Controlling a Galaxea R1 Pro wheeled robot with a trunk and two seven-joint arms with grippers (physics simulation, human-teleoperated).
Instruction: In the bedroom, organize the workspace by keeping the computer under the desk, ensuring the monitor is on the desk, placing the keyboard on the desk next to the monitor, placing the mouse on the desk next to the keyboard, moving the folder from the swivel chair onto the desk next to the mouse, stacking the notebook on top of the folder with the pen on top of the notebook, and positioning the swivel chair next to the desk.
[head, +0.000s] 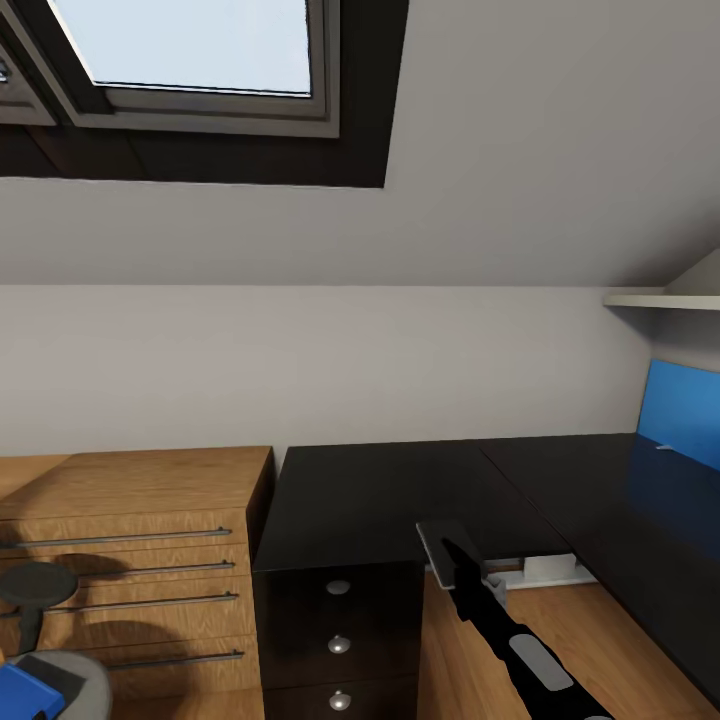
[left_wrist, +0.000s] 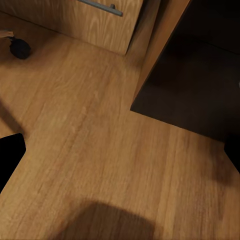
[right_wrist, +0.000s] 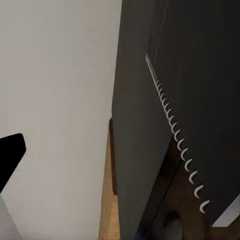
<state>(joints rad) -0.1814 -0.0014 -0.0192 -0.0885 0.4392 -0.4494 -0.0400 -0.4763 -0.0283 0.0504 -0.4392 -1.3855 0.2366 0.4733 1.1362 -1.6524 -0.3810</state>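
Observation:
The desk has a glossy black L-shaped top and a black drawer unit with round silver knobs. My right gripper has its fingers wide apart on the notebook, a small dark grey rectangle with a pale rim, held over the desk's front edge. In the right wrist view the notebook's white spiral coils run along its edge, and one black finger shows. At the lower left, the blue folder lies on the swivel chair's grey seat. My left gripper hangs open over the wooden floor.
A light wooden cabinet with long metal handles stands left of the desk. A blue panel stands upright at the desk's far right, under a white shelf. A castor rests on the floor. A skylight sits in the sloped ceiling.

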